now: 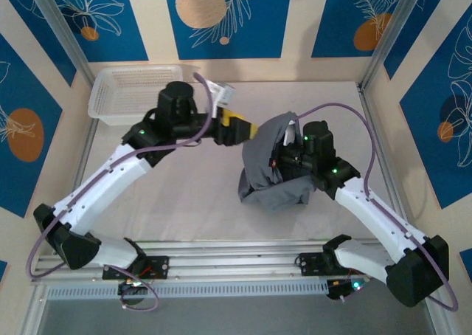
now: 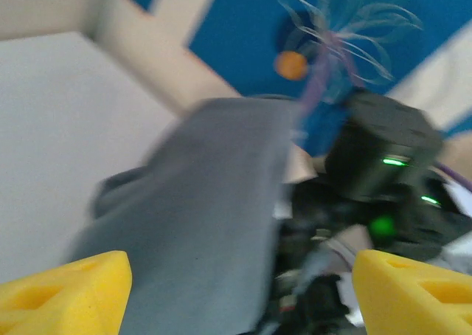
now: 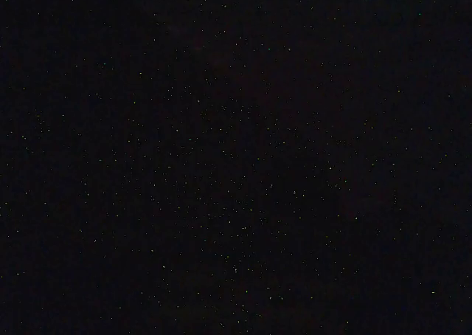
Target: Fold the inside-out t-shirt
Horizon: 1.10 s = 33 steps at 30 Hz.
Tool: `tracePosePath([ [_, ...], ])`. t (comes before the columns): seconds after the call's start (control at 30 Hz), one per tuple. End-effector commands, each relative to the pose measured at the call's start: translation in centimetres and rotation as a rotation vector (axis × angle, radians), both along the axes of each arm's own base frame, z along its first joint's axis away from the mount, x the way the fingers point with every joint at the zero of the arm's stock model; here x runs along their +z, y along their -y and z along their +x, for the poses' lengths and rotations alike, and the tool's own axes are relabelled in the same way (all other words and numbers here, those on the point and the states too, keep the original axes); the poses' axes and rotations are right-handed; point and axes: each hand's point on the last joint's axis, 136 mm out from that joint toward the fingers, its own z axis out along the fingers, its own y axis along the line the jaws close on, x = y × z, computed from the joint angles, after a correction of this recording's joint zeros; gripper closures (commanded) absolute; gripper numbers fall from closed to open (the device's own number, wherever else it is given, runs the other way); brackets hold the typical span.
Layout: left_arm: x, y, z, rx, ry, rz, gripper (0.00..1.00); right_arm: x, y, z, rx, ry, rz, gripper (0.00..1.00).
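Note:
The inside-out t-shirt [image 1: 269, 169] is a bunched dark grey heap right of the table's centre, draped up over the front of my right arm [image 1: 317, 147]. That arm's fingers are buried under the fabric, and the right wrist view is black. My left gripper [image 1: 247, 128] hovers just left of the shirt's raised upper edge, a small gap away. In the left wrist view its yellow fingers [image 2: 66, 291] stand wide apart, and this open gripper [image 2: 240, 283] holds nothing. The grey t-shirt [image 2: 199, 224] hangs ahead of it, with the right arm's black wrist [image 2: 376, 143] behind.
A white mesh basket [image 1: 133, 91] sits at the table's far left corner, behind the left arm's wrist. Metal frame posts and blue patterned walls close in the table on three sides. A bare white table surface [image 1: 192, 195] lies between the arms.

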Motion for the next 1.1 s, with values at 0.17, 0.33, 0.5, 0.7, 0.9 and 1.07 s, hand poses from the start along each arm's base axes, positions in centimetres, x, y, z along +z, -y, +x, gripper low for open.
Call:
tracePosePath([
  [0.17,-3.2,4.0,1.3,-0.116,-0.051,0.022,0.48,1.5,-1.0,-0.6,0.036,0.036,-0.012,1.00],
  [0.33,-5.0,3.9,1.7,-0.094,-0.071,0.059,0.89,0.9,-0.9,-0.6,0.028,0.018,-0.007,1.00],
  [0.5,-5.8,2.4,3.3,0.027,-0.067,0.114,1.00,0.5,-0.7,-0.3,0.009,0.013,-0.013,1.00],
  [0.7,-9.3,-5.2,10.1,0.338,-0.220,0.120,1.00,2.2,-0.3,-1.5,0.046,0.010,0.050,1.00],
  [0.9,-19.2,-8.5,12.6,0.385,-0.483,0.181,1.00,8.3,1.4,-2.7,0.050,0.062,0.231,1.00],
  [1.07,-25.8,-9.7,11.4,0.429,-0.588,0.252,1.00,10.9,2.9,-2.4,-0.020,0.148,0.249,1.00],
])
